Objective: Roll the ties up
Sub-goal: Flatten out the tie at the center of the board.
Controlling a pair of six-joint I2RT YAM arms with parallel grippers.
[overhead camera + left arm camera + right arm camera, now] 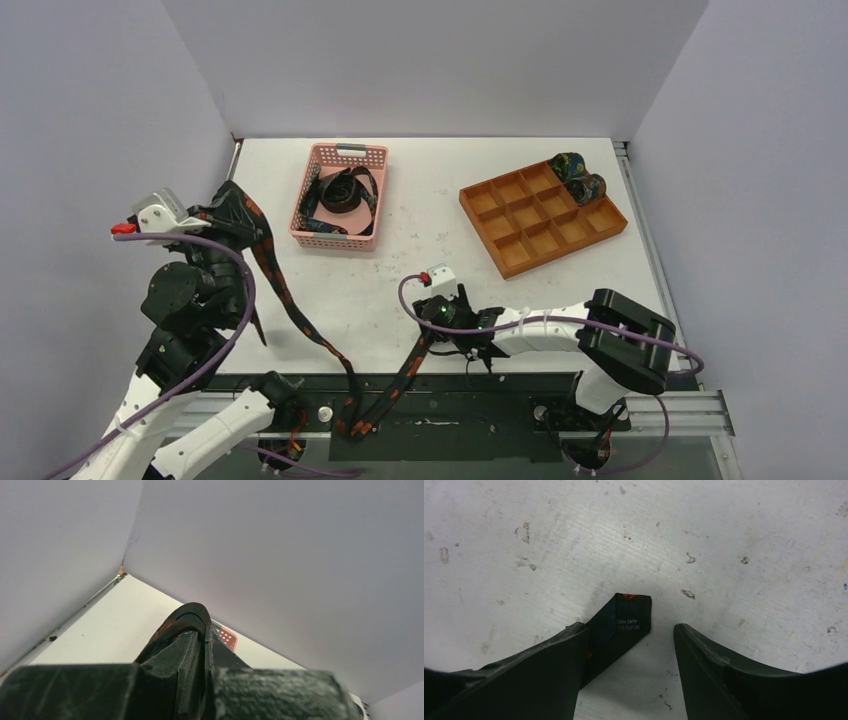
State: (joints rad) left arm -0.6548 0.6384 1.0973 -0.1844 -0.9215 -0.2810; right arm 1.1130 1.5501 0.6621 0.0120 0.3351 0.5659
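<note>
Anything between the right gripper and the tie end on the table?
Nothing visible. In the right wrist view the narrow end of the tie lies flat on the table, inside the open right gripper and close against one of its fingers. Nothing else covers it or sits in the gap.

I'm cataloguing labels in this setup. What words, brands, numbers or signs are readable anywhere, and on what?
"HAND MADE": tiny white print, upside down, near the end of the tie lying on the table; this is my best reading.
A second line of print beside it: too small to read.
Nothing else is readable in any view.
</note>
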